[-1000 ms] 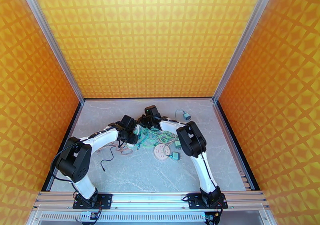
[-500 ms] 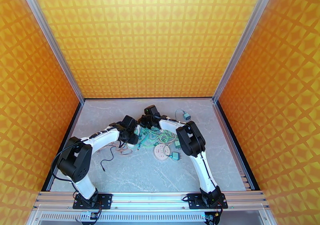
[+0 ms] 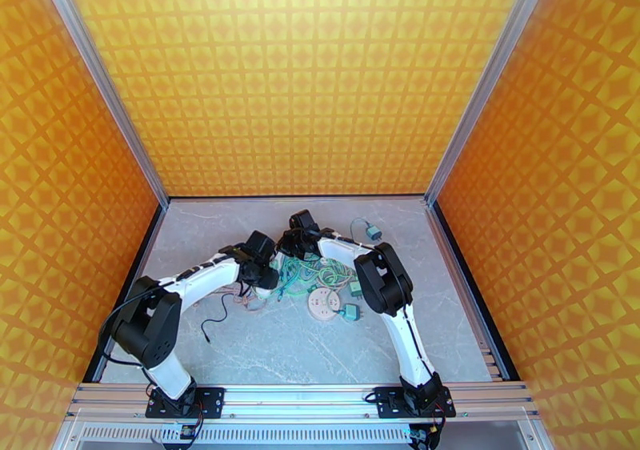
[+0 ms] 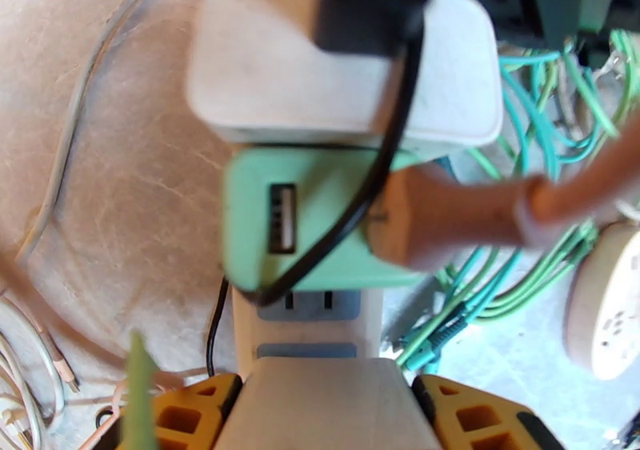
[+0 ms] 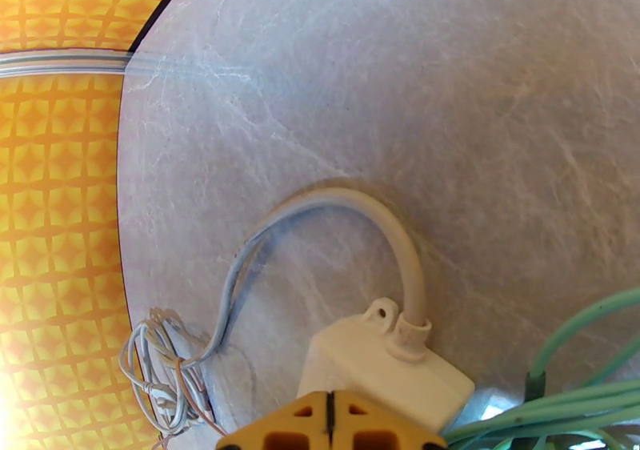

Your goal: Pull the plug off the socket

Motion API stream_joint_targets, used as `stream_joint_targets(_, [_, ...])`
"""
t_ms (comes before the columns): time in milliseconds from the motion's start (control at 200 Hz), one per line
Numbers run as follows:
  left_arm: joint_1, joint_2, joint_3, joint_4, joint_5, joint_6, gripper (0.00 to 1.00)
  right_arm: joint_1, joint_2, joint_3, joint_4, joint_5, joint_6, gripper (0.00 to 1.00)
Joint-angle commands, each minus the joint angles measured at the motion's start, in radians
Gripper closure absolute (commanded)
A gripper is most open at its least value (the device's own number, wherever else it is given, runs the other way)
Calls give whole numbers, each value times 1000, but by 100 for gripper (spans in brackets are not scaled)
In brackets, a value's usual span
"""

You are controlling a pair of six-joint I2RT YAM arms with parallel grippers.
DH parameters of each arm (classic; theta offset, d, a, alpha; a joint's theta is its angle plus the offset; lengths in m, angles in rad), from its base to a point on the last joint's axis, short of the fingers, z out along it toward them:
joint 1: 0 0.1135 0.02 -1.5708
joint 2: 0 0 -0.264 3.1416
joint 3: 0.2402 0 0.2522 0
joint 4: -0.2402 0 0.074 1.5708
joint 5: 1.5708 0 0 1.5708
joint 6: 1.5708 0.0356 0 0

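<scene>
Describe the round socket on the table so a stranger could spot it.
On the grey table, find the tangle of green cables between the two arms. Just toward the arm bases from it lies the round socket: a flat cream disc, the only round thing there, a teal plug beside it.

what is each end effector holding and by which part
The left end effector grips the white plug on the near end of the power strip, clamped by the plug's sides. The right end effector is shut and holds nothing.
</scene>
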Motion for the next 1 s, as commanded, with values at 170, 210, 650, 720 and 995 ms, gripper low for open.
stream_joint_targets(170, [39,-68,47,-44,93,-21,76,-9,37,-66,-205,114,-38,100])
stream_joint_targets(210, [39,-78,49,-50,84,-15,76,-8,37,-66,-206,115,-39,100])
stream_joint_targets(650, [196,-206,104,-100,77,-31,71,-8,18,-76,-188,111,-38,100])
stream_joint_targets(720, [224,-210,107,-98,90,-39,71,-8,14,-75,-190,111,-40,100])
stream_joint_targets(995, [354,-218,41,-15,215,-126,72,-8,6,-84,-191,114,-40,100])
